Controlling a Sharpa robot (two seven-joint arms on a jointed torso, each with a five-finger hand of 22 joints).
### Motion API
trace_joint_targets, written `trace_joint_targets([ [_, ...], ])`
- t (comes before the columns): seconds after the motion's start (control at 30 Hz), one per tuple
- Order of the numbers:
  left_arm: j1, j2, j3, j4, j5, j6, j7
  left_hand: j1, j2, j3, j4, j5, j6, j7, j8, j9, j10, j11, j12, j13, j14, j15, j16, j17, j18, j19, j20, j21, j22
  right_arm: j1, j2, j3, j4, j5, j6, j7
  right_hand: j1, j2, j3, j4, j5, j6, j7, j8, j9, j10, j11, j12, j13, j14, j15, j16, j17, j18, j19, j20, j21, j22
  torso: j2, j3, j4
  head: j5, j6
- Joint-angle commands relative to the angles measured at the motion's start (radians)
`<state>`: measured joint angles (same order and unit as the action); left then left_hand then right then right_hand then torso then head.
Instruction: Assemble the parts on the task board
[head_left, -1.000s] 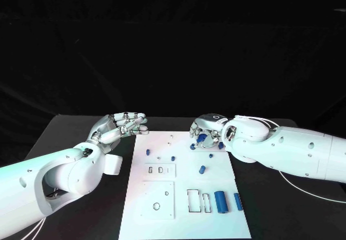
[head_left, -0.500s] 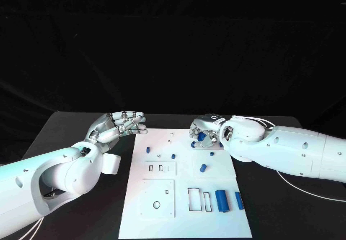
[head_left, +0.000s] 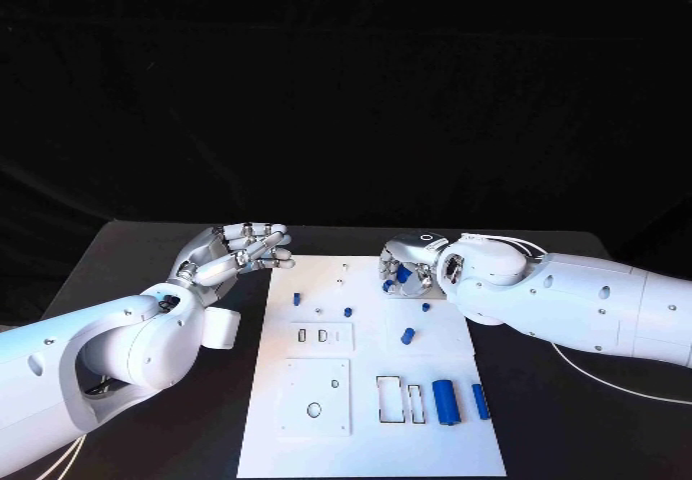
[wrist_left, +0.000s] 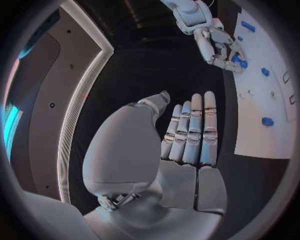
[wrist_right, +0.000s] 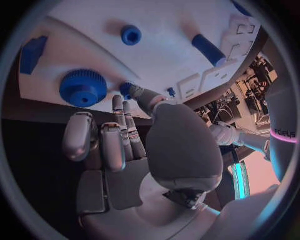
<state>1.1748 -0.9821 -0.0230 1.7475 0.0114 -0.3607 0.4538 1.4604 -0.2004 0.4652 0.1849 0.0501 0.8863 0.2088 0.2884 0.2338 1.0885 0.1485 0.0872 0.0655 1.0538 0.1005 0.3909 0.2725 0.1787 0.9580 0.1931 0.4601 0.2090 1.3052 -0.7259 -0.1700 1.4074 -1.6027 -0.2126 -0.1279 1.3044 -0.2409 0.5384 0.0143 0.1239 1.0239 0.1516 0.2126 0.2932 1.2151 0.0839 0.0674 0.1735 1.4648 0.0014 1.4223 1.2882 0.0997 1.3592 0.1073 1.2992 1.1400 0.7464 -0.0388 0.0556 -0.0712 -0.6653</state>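
Observation:
The white task board (head_left: 368, 430) lies in the middle of the black table. My right hand (head_left: 408, 268) hovers over its far right part. Thumb and fingertip meet on a small blue part (wrist_right: 127, 88), which looks pinched between them. A blue gear-like part (wrist_right: 83, 87) sits on the board (wrist_right: 169, 30) just beside those fingers. My left hand (head_left: 238, 250) hangs off the board's far left corner, fingers partly curled and side by side (wrist_left: 190, 130), holding nothing. Small blue parts (head_left: 297, 299) (head_left: 408, 336) lie across the board, and two blue cylinders (head_left: 443, 402) lie near its right edge.
Two raised white plates with slots and holes (head_left: 320, 338) (head_left: 317, 395) sit on the board's left half, and a rectangular outline (head_left: 400, 400) is next to the cylinders. Bare black table (head_left: 173, 250) lies on both sides of the board. A cable (head_left: 606, 375) trails under my right arm.
The whole picture has shifted slightly, so the camera moved. Both hands keep their places over the board's far end.

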Motion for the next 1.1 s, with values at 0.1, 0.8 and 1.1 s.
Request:
trace_joint_targets([
  [0.1,0.002,0.000,0.001,0.003,0.001,0.024,-0.001,-0.012,0.000,0.000,-0.002,-0.001,-0.002,0.006,-0.006,-0.001,-0.001,0.009,-0.006,0.000,-0.010,0.001,0.003,0.002,-0.001,-0.005,0.001,0.004,0.002,-0.003,0.002,0.000,-0.004,-0.005,0.027,0.003,0.003,0.005,0.016,0.003,0.002,0.012,-0.003,0.003,0.004,0.011,-0.003,0.001,-0.001,0.054,0.002,0.007,0.002,-0.015,0.004,0.000,0.006,0.004,0.005,-0.0015,0.0017,0.002,0.000],
  [0.8,0.003,-0.002,0.001,-0.002,0.001,0.029,-0.009,-0.014,0.001,0.000,-0.002,-0.001,-0.004,0.007,-0.008,-0.002,-0.003,0.010,-0.009,0.000,-0.011,0.001,0.004,0.004,-0.001,-0.006,0.002,0.006,0.003,-0.007,-0.009,0.002,0.030,-0.007,-0.163,-0.032,0.002,0.067,0.085,0.001,-0.002,0.067,-0.035,0.064,0.071,0.090,-0.033,0.009,0.014,0.058,-0.023,0.030,0.024,-0.023,0.015,-0.022,0.045,0.065,0.011,-0.0025,0.0019,-0.001,0.010],
  [1.1,0.002,-0.001,0.001,-0.004,0.001,0.030,-0.011,-0.015,0.002,0.000,-0.002,-0.001,-0.005,0.008,-0.009,-0.002,-0.004,0.010,-0.011,0.000,-0.012,0.002,0.004,0.005,-0.001,-0.007,0.002,0.008,0.004,-0.004,0.018,0.007,0.038,-0.017,-0.230,-0.074,-0.002,0.066,0.087,0.002,-0.001,0.065,-0.036,0.065,0.074,0.089,-0.033,0.007,0.014,0.059,-0.023,0.032,0.027,-0.023,0.016,-0.022,0.046,0.067,0.015,-0.0028,0.0072,0.000,0.012],
])
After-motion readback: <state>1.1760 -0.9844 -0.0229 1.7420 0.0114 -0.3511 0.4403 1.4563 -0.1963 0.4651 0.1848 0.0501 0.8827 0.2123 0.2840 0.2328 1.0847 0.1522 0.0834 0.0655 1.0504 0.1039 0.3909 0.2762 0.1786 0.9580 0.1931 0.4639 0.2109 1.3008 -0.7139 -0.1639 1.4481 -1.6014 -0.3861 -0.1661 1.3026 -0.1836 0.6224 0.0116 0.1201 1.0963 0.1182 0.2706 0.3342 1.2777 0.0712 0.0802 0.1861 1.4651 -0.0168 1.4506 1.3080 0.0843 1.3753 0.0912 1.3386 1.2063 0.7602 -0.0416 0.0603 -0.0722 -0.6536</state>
